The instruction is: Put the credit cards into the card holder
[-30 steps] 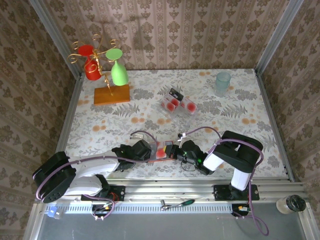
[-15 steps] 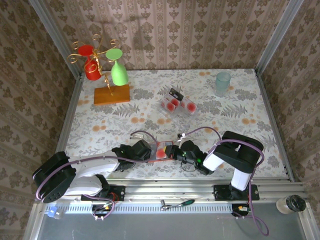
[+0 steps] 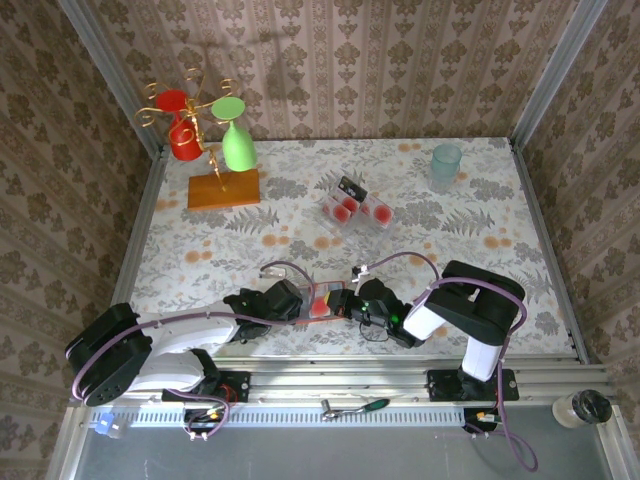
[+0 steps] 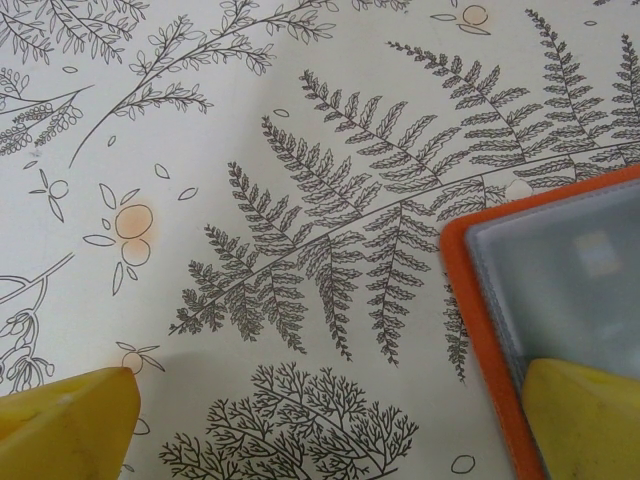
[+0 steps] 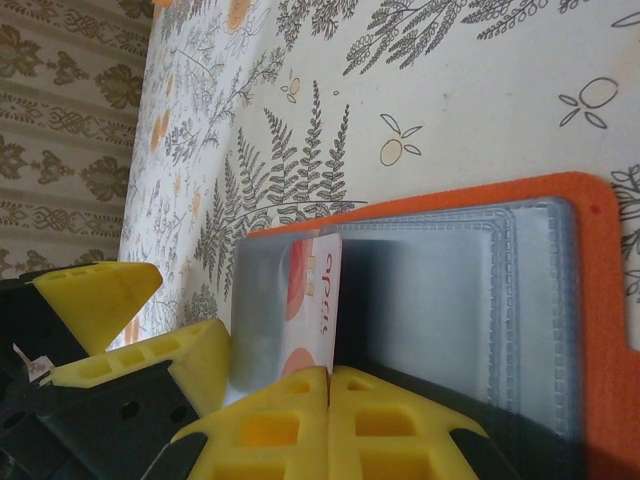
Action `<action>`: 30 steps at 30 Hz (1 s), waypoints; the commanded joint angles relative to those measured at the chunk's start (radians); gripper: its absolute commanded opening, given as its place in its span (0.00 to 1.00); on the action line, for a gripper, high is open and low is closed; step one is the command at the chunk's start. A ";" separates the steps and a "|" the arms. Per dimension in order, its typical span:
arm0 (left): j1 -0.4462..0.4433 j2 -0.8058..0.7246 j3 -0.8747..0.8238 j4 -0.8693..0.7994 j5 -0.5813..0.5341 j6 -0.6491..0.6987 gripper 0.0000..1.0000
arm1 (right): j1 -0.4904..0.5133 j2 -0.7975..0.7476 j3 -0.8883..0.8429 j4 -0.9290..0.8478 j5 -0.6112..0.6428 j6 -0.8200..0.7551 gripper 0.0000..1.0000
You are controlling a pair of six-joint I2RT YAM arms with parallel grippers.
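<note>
Credit card [image 5: 315, 300] stood on edge, clamped between the shut fingers of my right gripper [image 5: 328, 385], its edge at the open card holder [image 5: 600, 330]. My left gripper [image 4: 325, 430] was spread wide, one finger resting on the holder's lining. Other cards [image 3: 355, 208] lay well apart, farther up the table [image 3: 480, 260].

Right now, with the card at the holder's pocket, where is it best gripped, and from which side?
At its trailing end, across both flat faces, as the right gripper does: the credit card is thin, and coming from opposite the card holder leaves its leading edge free.
</note>
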 commanded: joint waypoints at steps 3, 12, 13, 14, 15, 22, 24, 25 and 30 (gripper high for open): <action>-0.008 -0.007 -0.020 -0.025 0.004 -0.011 1.00 | -0.002 -0.005 0.019 -0.163 -0.036 -0.024 0.27; -0.006 -0.028 -0.032 -0.026 -0.002 -0.022 1.00 | -0.029 -0.216 0.148 -0.649 -0.034 -0.188 0.53; -0.006 -0.028 -0.032 -0.026 -0.002 -0.022 1.00 | -0.028 -0.227 0.161 -0.686 -0.027 -0.203 0.53; -0.006 -0.028 -0.031 -0.025 -0.002 -0.022 1.00 | -0.028 -0.237 0.176 -0.730 -0.020 -0.219 0.53; -0.006 -0.028 -0.030 -0.024 -0.002 -0.021 1.00 | -0.028 -0.243 0.190 -0.762 -0.015 -0.234 0.51; -0.006 -0.028 -0.030 -0.019 -0.002 -0.017 1.00 | -0.028 -0.204 0.303 -0.933 -0.019 -0.338 0.27; -0.005 -0.027 -0.031 -0.017 -0.002 -0.016 1.00 | -0.028 -0.179 0.334 -0.954 -0.034 -0.360 0.21; -0.005 -0.026 -0.031 -0.017 -0.002 -0.016 1.00 | -0.029 -0.171 0.347 -0.959 -0.040 -0.367 0.18; -0.005 -0.025 -0.033 -0.013 0.001 -0.016 1.00 | -0.027 -0.122 0.410 -0.984 -0.072 -0.397 0.12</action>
